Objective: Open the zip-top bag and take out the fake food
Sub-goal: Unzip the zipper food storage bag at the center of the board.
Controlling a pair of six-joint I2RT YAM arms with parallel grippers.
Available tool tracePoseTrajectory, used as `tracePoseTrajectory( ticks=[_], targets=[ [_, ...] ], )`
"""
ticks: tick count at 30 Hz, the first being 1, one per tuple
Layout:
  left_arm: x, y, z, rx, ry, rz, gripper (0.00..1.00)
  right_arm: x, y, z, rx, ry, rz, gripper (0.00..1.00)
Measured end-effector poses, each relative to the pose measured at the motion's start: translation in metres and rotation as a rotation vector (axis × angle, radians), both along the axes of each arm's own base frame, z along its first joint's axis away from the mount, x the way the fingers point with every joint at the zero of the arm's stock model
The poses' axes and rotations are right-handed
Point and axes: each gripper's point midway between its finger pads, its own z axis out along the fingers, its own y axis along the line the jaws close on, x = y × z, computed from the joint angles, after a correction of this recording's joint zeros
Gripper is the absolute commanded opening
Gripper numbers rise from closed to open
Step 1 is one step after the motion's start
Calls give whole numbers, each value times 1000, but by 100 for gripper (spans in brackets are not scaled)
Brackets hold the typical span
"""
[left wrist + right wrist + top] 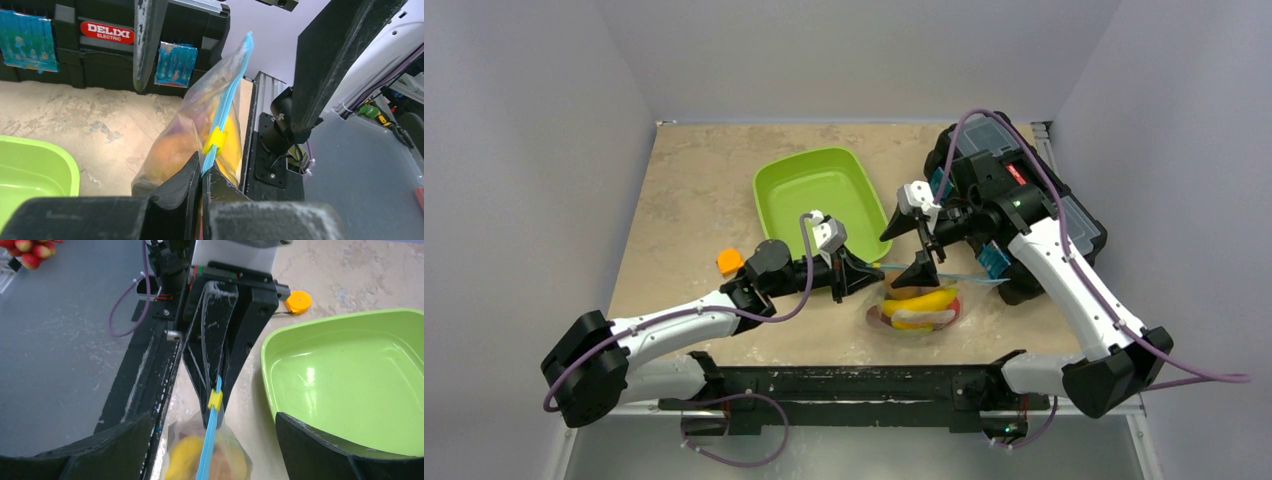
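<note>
Left end effector (202,174) clamped on zip-top bag (192,125), right end effector (911,248) — spread wide apart

zip-top bag (916,310): one
fake food (927,299): several pieces, exact number unclear
green tray (819,195): one
orange block (729,262): one
black toolbox (1079,225): one
grippers: two, left gripper (874,270), right gripper (910,250)

Zip-top bag (192,120): clear; zip strip (236,80) light blue; slider (215,141) yellow. Fake food (921,303): yellow, maybe orange, blurred through the plastic. Tray (814,195): lime green. Table (694,190): mottled beige. Toolbox (65,55): black, red label.
</note>
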Motion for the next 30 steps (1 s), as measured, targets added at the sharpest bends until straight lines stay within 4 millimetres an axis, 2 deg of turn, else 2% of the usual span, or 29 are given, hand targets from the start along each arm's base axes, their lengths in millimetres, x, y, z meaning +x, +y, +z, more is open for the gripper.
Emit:
tracePoseTrajectory(
  ticks=[5,9,15,22,30],
  targets=[
    [-1,-2,0,8,33,-9,0,-2,15,-2,-3,14,34,57],
    [-1,-3,-1,19,48,-8,0,-5,21,-1,-4,20,42,46],
    [-1,-3,-2,23,69,-8,0,2,26,-1,-16,7,7,39],
    [-1,-3,-2,24,70,-8,0,9,25,-11,-46,3,-31,36],
    [-1,-2,-4,28,75,-4,0,7,22,-23,-74,20,-43,20]
  ],
)
